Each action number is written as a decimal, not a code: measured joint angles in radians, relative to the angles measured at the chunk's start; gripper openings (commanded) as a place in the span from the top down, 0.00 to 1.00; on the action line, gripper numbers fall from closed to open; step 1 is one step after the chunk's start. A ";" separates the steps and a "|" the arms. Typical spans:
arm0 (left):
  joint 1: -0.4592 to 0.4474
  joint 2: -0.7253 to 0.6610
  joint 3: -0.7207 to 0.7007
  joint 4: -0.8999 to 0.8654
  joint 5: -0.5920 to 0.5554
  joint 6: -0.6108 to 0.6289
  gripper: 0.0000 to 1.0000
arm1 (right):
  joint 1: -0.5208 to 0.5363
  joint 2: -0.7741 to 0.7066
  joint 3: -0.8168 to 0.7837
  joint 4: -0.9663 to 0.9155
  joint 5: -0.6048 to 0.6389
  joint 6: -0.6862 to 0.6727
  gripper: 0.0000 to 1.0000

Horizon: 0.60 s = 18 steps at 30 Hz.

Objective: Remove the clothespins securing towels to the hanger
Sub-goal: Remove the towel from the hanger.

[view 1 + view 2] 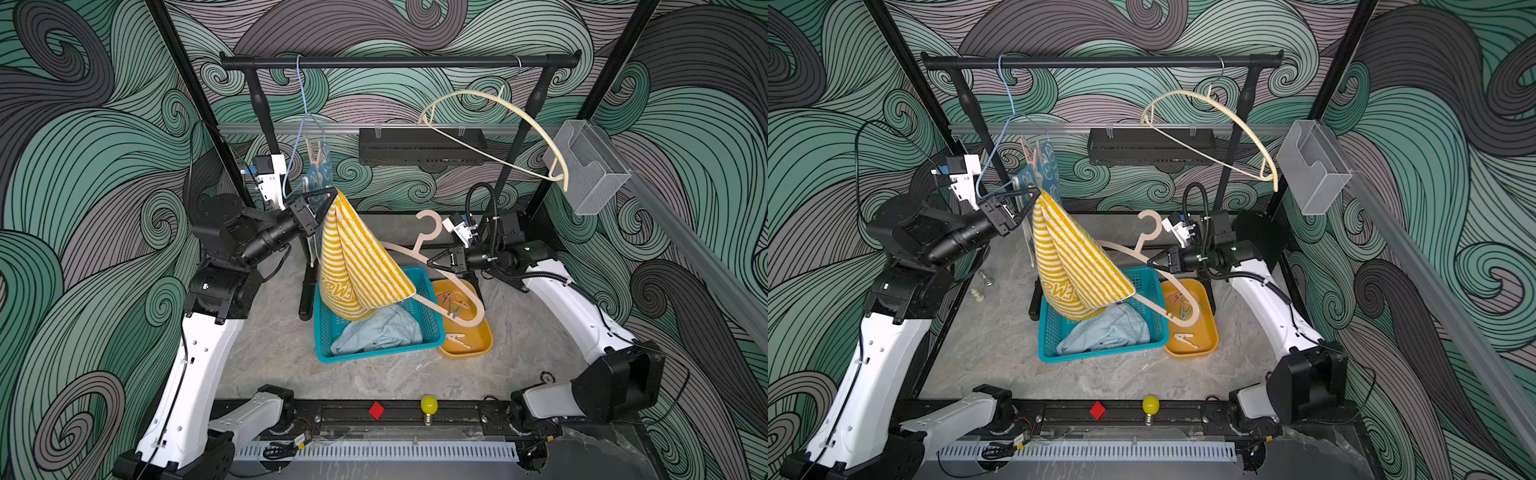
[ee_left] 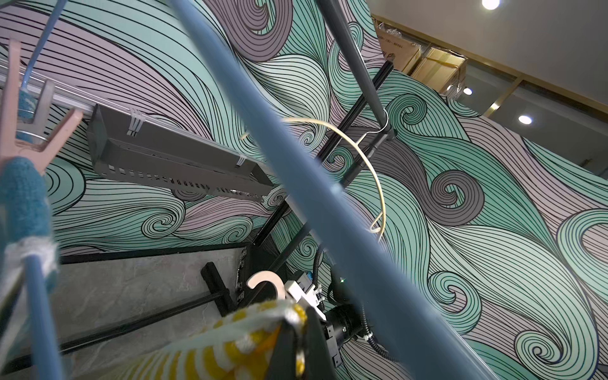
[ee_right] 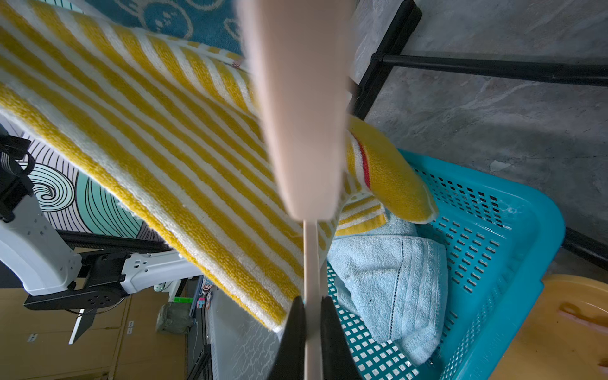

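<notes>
Left wrist view has 1 pink clothespin in close, clamped over the top edge of the bunny towel on the blue wire hanger. In both top views that set hangs from the rail at 11 o'clock of the basket. The other clothespins lie loose in the orange tray, just beside the basket at its 3 o'clock; I cannot count them.

No peg shows on the striped towel, which drapes over the pink hanger above the basket. The pale-blue towel already lies in the basket. The left gripper is pinched tight on the striped towel's top corner, also at 11 o'clock. The right gripper is clamped on the thin edge of the pink hanger, 1 finger pressed to each side. A cream hanger hangs bare at 1 o'clock.

Judged from this, the step in hand is stripping the unpegged striped towel off its hanger into the basket. Next, the left arm would need to draw the cloth clear while the right arm holds the hanger steady, then let go over the basket. After that, the pink clothespin wants squeezing at its tail ends, with the blue wire hanger kept from swinging.
</notes>
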 measured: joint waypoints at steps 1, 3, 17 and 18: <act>0.000 0.000 0.006 0.001 -0.005 -0.002 1.00 | 0.000 0.000 -0.004 0.004 0.003 0.000 1.00; -0.003 0.000 0.018 0.002 -0.013 -0.007 1.00 | 0.000 0.000 -0.010 0.007 0.011 0.000 1.00; -0.011 0.020 0.119 0.009 -0.053 -0.017 1.00 | 0.000 0.003 -0.035 0.018 0.061 0.000 1.00; -0.011 0.020 0.127 0.006 -0.057 -0.017 1.00 | 0.000 0.003 -0.043 0.024 0.064 0.000 1.00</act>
